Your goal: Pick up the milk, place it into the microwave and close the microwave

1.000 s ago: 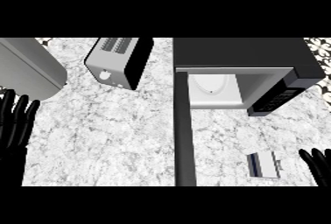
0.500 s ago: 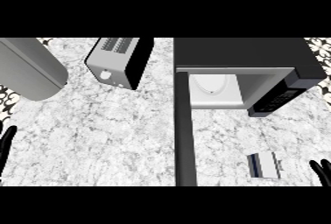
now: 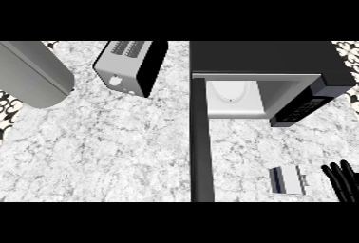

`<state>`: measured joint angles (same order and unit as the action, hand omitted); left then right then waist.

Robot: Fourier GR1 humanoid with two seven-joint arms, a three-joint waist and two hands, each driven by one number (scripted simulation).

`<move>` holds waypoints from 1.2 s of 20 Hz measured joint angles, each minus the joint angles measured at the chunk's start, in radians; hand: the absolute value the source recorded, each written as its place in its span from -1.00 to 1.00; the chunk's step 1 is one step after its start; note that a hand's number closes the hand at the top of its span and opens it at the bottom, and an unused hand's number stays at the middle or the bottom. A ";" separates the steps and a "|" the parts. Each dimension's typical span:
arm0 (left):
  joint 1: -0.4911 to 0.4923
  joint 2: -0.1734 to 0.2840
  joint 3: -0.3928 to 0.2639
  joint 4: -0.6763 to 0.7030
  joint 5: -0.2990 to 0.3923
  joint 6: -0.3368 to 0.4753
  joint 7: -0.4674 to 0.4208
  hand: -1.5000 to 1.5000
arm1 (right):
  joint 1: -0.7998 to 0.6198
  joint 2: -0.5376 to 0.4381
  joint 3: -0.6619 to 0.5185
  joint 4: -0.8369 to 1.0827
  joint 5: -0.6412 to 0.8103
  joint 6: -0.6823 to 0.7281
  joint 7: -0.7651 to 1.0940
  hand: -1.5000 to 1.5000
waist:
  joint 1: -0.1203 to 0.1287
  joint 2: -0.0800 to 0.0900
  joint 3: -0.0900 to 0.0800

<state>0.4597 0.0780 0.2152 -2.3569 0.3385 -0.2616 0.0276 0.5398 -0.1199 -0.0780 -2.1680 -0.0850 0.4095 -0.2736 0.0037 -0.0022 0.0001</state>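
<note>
Left hand gone from view; right hand [image 3: 342, 180] edges in beside the milk carton [image 3: 287, 180].
On the marble counter [image 3: 112, 152], nothing is grasped: microwave [image 3: 270, 78] door [image 3: 201, 142] open, carton outside, fingers relaxed, apart.

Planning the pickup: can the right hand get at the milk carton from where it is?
Probably yes: the right hand sits beside the milk carton at the counter's lower right, fingers open, nothing between them.

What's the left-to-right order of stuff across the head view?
Grey cylinder → toaster → open microwave door → milk carton → right hand. The microwave body spans several of these, so it is left out.
</note>
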 measured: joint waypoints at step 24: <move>0.026 -0.010 0.186 0.026 0.113 -0.143 0.015 -1.00 | -0.274 -0.058 -0.193 0.827 0.190 -0.030 -0.449 -1.00 | 0.003 0.001 0.000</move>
<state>0.4858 0.0680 0.4012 -2.3311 0.4514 -0.4045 0.0422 0.2660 -0.1779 -0.2709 -1.3407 0.1047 0.3792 -0.7226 0.0068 -0.0008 0.0004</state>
